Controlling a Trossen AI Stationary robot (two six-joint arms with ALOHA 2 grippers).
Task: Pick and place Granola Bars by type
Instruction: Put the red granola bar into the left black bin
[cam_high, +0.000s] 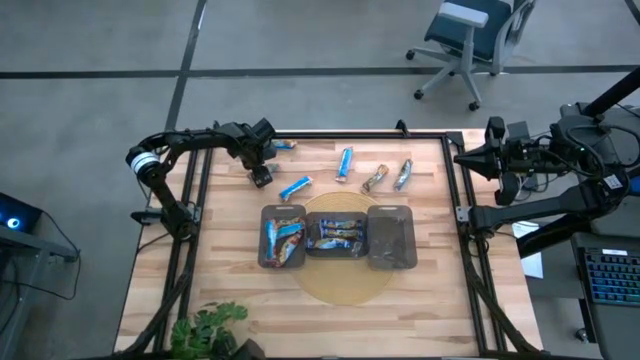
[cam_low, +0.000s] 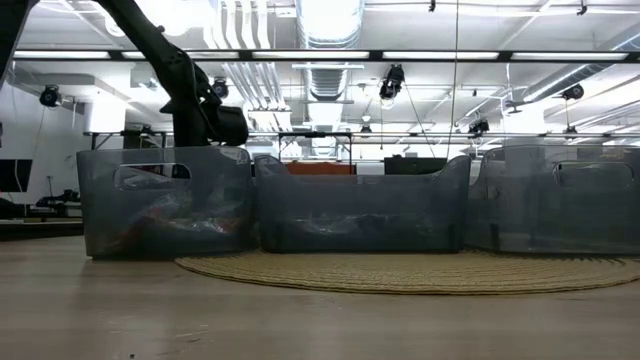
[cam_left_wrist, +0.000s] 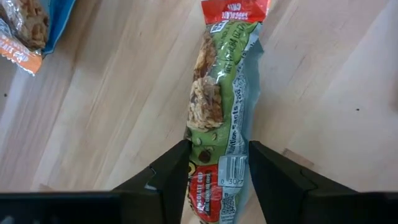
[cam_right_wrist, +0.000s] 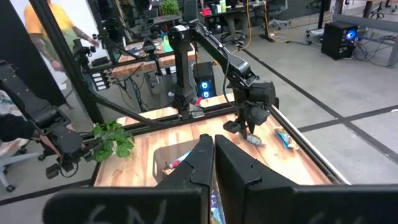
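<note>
A green bar (cam_left_wrist: 221, 106) with red ends lies flat on the wooden surface (cam_high: 240, 300) near its far left corner, its near end between the fingers of the left pincer (cam_left_wrist: 219, 180), which stand apart on either side of the wrapper. Blue bars (cam_high: 295, 186) and two brownish ones (cam_high: 375, 178) lie loose nearby, beyond three dark trays (cam_high: 390, 238) on a round mat (cam_high: 345, 290); the left and middle trays hold bars. The right pincer (cam_right_wrist: 213, 155), fingers pressed together, hangs off the surface's right edge.
</note>
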